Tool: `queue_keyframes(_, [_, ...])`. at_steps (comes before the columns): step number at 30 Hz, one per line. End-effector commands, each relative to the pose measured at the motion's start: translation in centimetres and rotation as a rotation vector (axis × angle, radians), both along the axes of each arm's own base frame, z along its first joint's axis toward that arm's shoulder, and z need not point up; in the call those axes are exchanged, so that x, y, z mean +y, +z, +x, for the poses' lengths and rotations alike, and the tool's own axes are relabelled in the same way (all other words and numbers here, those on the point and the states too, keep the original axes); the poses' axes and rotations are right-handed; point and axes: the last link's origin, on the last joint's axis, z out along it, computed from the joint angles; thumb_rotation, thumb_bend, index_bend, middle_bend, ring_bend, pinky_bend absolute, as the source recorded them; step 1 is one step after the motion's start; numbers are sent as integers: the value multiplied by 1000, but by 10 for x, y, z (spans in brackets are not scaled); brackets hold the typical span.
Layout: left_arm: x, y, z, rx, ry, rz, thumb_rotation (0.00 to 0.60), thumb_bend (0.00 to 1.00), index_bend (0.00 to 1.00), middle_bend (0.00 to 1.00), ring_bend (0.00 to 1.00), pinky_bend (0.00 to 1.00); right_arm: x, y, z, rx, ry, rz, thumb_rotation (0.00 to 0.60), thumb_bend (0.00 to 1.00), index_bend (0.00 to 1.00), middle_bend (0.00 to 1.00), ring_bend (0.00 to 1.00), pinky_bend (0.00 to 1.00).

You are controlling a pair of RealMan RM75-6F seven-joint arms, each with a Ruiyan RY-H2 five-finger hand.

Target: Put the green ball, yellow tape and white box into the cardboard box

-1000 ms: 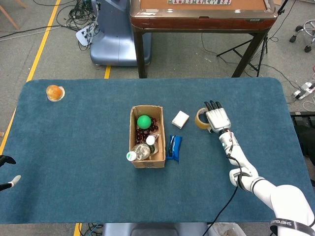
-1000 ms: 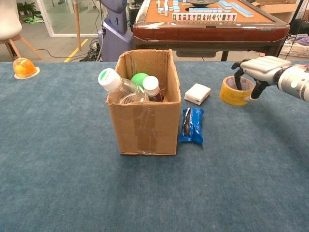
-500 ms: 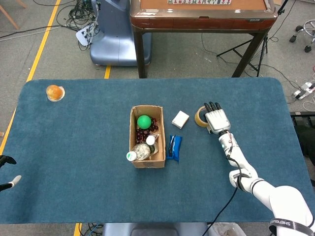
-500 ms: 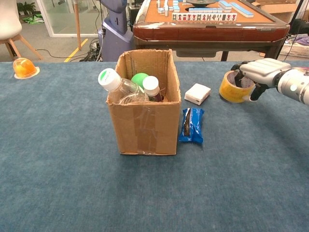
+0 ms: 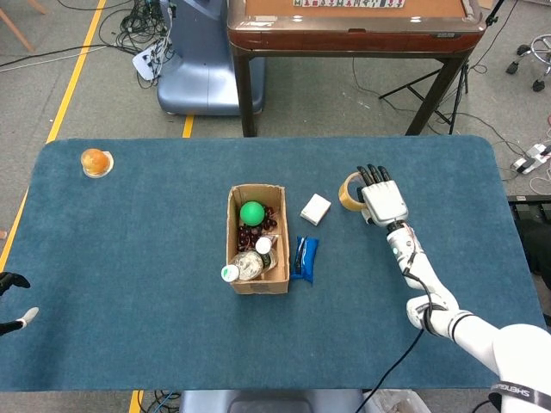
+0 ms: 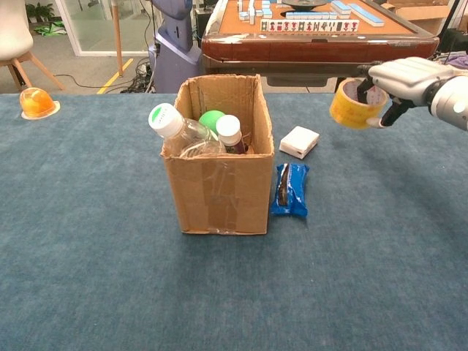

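Observation:
My right hand holds the yellow tape lifted off the table, fingers hooked through its hole, tilted, to the right of the cardboard box. The green ball lies inside that box, among bottles. The white box rests on the table between the cardboard box and the tape. My left hand shows only as fingertips at the left edge of the head view; its state is unclear.
A blue snack packet lies right of the cardboard box. An orange object in a clear cup sits at the far left. A brown mahjong table stands behind the blue table.
My right hand has raised the yellow tape from the table surface into the air and tilted it. Everything else stayed put.

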Motion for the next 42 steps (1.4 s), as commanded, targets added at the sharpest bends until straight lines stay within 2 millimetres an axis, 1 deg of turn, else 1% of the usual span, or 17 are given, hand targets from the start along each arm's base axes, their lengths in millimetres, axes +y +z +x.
queue_keyframes(1, [0,-1,0,1,0,-2,600,145,469,441,410,569,2,26,28,-33,80,-53,600,410,659,58,0,98])
queue_keyframes(6, [0,-2,0,2,-2,-10,600,146,469,441,410,569,11,40,65,-45,173,-61,600,410,659,59,0,98])
queue_keyframes(13, [0,0,1,1,-3,-2,600,146,469,441,410,569,21,42,107,-60,262,-46,600,410,659,62,0,98])
queue_keyframes(17, [0,3,1,4,0,10,600,146,469,441,410,569,28,35,128,-54,316,-24,600,410,659,66,0,98])
queue_keyframes(20, [0,5,2,4,-2,19,600,146,469,441,409,569,34,26,143,-58,348,1,600,410,659,67,0,98])
queue_keyframes(26, [-2,11,2,3,-1,40,600,146,469,441,409,569,42,6,161,-69,386,56,600,410,659,67,0,98])
queue_keyframes(29, [-4,15,2,0,-1,52,600,146,469,441,410,569,45,-3,167,-80,401,81,600,409,659,67,0,98])
queue_keyframes(32, [-2,17,2,-1,-4,58,600,146,469,441,410,569,47,-12,173,-92,417,100,600,403,653,67,0,98])
queue_keyframes(33, [-2,18,3,-2,-4,58,600,146,469,441,409,569,47,-14,174,-97,420,106,600,385,635,67,0,98])
queue_keyframes(34, [-2,18,3,-2,-4,59,600,146,469,441,410,569,47,-16,175,-102,423,109,600,344,598,67,0,98])
queue_keyframes(35, [-2,18,3,-3,-4,59,600,146,469,441,410,569,47,-18,177,-107,428,110,600,269,529,67,0,98])
queue_keyframes(36, [-2,19,3,-3,-4,60,600,146,469,441,410,569,47,-20,177,-111,431,111,600,220,486,67,0,98])
queue_keyframes(38, [-3,19,3,-4,-6,61,600,146,469,441,409,569,47,-24,179,-116,437,115,600,74,349,67,0,98])
queue_keyframes(39, [-3,19,4,-4,-7,62,600,146,469,441,410,569,47,-25,179,-117,439,115,600,65,339,67,0,98])
queue_keyframes(40, [-3,19,4,-4,-8,62,600,146,469,441,410,569,47,-26,179,-118,440,116,600,27,282,67,0,98])
queue_keyframes(42, [-3,20,4,-4,-8,62,600,146,469,441,410,569,46,-27,178,-116,443,119,600,2,199,67,0,98])
